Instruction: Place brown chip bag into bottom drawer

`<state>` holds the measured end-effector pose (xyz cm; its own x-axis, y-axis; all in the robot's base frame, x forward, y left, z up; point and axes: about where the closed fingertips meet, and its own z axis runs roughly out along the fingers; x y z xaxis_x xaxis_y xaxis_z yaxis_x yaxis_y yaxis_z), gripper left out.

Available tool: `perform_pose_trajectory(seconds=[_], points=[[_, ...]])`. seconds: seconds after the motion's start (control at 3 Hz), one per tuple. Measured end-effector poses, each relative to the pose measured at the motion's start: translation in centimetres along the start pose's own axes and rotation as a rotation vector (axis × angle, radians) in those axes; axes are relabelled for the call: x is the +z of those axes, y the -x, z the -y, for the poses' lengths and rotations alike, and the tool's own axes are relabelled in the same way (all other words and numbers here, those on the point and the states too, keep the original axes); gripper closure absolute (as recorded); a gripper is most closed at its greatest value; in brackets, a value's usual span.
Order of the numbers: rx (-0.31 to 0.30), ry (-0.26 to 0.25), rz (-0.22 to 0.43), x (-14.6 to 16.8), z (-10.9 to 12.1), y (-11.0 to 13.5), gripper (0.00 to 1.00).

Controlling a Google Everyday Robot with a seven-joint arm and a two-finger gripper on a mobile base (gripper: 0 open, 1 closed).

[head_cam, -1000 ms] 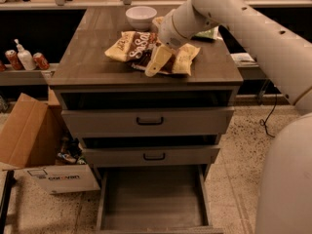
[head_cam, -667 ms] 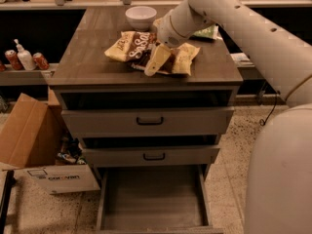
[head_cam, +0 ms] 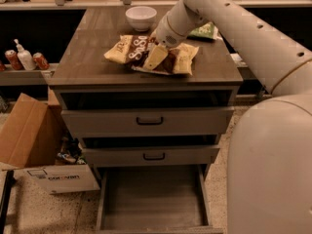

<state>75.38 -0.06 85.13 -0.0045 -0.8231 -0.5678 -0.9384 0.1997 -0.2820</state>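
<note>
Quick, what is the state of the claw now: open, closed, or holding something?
Claw: down on the brown chip bag, which lies on the cabinet top; open or closed cannot be told.

Three drawers (head_cam: pixel 148 121) (head_cam: pixel 153 156) (head_cam: pixel 153 199), two bags (head_cam: pixel 134 50) (head_cam: pixel 204 31), one bowl (head_cam: pixel 141 17), two cans (head_cam: pixel 10 58) (head_cam: pixel 40 60)

The hand (head_cam: pixel 156 58) sits over the brown chip bag (head_cam: pixel 134 50) on the tabletop (head_cam: pixel 87 57). Just beside the hand, toward the left of the picture, the bag has big white letters. They look like "SaSa", but the crinkles make it hard to be sure. Far below the hand and off to the left, a white box (head_cam: pixel 56 179) on the floor has the dark word "corovan" on its side. The green bag (head_cam: pixel 204 30) behind the hand and the red cans (head_cam: pixel 40 61) far to its left have marks too small to read.
</note>
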Motion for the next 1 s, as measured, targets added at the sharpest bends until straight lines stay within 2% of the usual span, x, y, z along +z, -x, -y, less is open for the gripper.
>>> perform_pose_trajectory(seconds=[0.67, 1.0], points=[[-0.006, 0.019, 0.011, 0.1, -0.6, 0.6, 0.74], [-0.055, -0.017, 0.091, -3.2, -1.2, 2.4, 0.97]])
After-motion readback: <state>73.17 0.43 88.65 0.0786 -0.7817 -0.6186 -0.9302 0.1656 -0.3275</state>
